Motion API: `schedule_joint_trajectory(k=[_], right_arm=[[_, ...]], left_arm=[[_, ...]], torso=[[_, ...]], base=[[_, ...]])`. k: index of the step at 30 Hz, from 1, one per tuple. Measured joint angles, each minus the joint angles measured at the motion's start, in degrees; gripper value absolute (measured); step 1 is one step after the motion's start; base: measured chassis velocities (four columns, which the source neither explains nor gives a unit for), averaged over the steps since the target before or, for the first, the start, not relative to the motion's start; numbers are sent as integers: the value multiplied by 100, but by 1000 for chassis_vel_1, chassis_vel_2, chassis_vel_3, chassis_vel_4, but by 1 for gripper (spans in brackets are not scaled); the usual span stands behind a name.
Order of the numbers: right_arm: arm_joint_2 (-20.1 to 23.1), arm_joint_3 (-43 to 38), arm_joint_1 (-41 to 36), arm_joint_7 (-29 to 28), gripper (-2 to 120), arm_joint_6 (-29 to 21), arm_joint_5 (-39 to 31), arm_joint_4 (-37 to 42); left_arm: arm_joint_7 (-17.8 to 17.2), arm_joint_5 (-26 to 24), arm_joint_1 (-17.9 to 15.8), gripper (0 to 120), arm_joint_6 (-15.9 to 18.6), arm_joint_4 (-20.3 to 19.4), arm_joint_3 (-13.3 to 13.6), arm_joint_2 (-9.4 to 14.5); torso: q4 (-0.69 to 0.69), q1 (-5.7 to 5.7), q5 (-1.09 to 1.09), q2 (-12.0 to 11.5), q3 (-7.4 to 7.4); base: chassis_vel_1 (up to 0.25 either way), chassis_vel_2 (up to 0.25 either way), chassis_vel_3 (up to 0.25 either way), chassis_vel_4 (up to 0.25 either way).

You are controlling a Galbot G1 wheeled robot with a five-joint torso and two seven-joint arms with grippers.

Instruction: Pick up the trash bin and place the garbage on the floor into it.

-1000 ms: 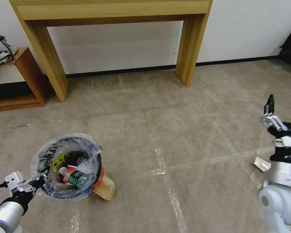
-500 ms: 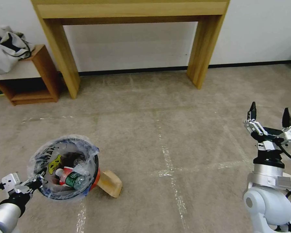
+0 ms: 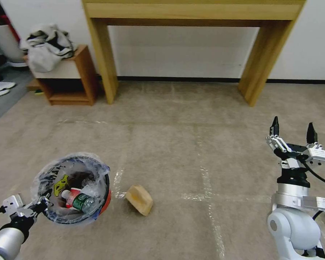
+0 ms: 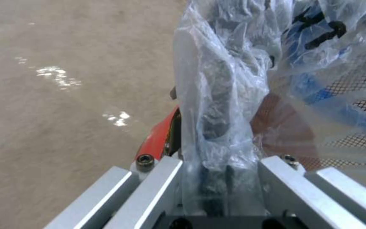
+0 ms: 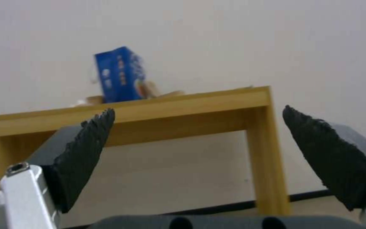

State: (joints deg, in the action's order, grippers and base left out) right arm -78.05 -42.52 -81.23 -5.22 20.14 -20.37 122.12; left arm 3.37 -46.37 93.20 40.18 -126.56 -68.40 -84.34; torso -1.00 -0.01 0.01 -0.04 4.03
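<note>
The small round red plastic trash bin with its clear printed bag liner hangs at the lower left of the head view, above the beige taped carpet floor, holding a green-labelled clear bottle. The left gripper is clamped on its near rim through the liner. A tan paper bag lies just beside the bin on the carpet. The right gripper points upward, spread wide and empty. That one-sided rim pinch on slippery film could slip or tip the bin

glossy red plastic trash bin with crinkly clear film liner; matt short-pile carpet floor striped with shiny tape.
</note>
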Motion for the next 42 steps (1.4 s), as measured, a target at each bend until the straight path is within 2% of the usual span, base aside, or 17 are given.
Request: schedule_joint_trajectory(k=[24, 31, 34, 42], right_arm=[[85, 128, 28, 20, 100, 65, 72, -110], [88, 177, 56, 108, 100, 126, 74, -171], [85, 198, 73, 144, 100, 142, 76, -201], [91, 244, 69, 184, 100, 188, 197, -282]], left_arm=[[40, 193, 46, 1, -86, 44, -15, -81], [44, 236, 21, 1, -100, 102, -12, -70], [44, 252, 3, 1, -103, 149, -10, -66], [54, 297, -11, 1, -114, 187, 18, -59]], torso=[[2, 0, 0, 0, 0], [-4, 0, 1, 0, 0], [0, 0, 0, 0, 0], [-1, 0, 1, 0, 0]], base=[[86, 92, 84, 88], [7, 6, 6, 7], [0, 0, 0, 0], [0, 0, 0, 0]])
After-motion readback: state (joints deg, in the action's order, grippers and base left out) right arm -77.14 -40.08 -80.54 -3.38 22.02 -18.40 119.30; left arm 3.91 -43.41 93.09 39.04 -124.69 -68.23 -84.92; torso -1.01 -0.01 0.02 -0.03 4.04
